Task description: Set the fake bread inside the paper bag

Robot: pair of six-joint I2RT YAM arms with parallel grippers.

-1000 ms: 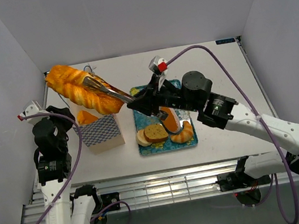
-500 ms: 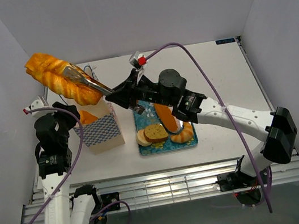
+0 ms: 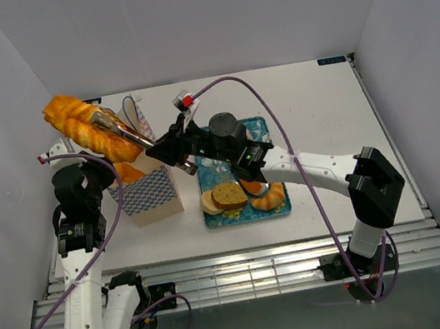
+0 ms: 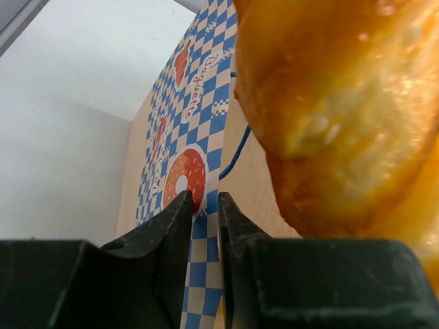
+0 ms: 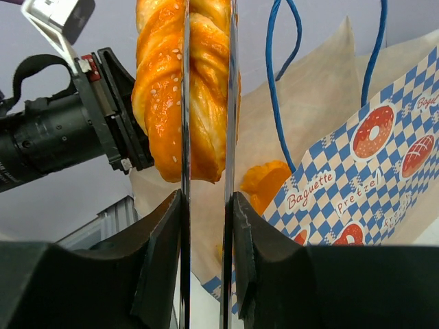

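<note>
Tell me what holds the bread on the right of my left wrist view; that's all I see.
Observer: The right gripper, with metal tongs clamped on a twisted loaf.
Operator: Is it in the bag yet?
Observer: No. From above, the loaf hangs tilted, its lower end near the mouth of the bag and most of it above the rim.
Operator: Anything inside already?
Observer: One orange piece shows inside the bag.
Operator: What's on the tray?
Observer: At least slices and a croissant lie on the tray.
</note>
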